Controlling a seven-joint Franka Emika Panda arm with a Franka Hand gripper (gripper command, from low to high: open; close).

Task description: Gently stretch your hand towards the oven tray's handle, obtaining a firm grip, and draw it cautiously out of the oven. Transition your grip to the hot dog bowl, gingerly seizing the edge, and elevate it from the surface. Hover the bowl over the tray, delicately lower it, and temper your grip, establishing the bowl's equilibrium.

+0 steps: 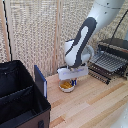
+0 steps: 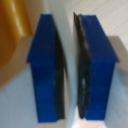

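The hot dog bowl [image 1: 67,87], small, white and holding yellow-orange pieces, is at the wooden table's back, under my arm. My gripper [image 1: 73,81] reaches down onto its rim. In the wrist view the two blue fingers [image 2: 47,65] with black pads stand close together, with a thin white strip of the bowl's edge [image 2: 68,45] between them; my gripper [image 2: 70,65] is closing on it. Yellow-orange food [image 2: 15,30] shows beside them. The dark oven [image 1: 116,47] stands at the exterior view's right. The oven tray [image 1: 107,64] sticks out of it, with the handle [image 1: 98,73] along its front rim.
A big black fabric case [image 1: 20,97] fills the exterior view's left, with a blue panel [image 1: 40,80] at its side. A wicker screen [image 1: 35,30] stands behind the wooden table [image 1: 92,105].
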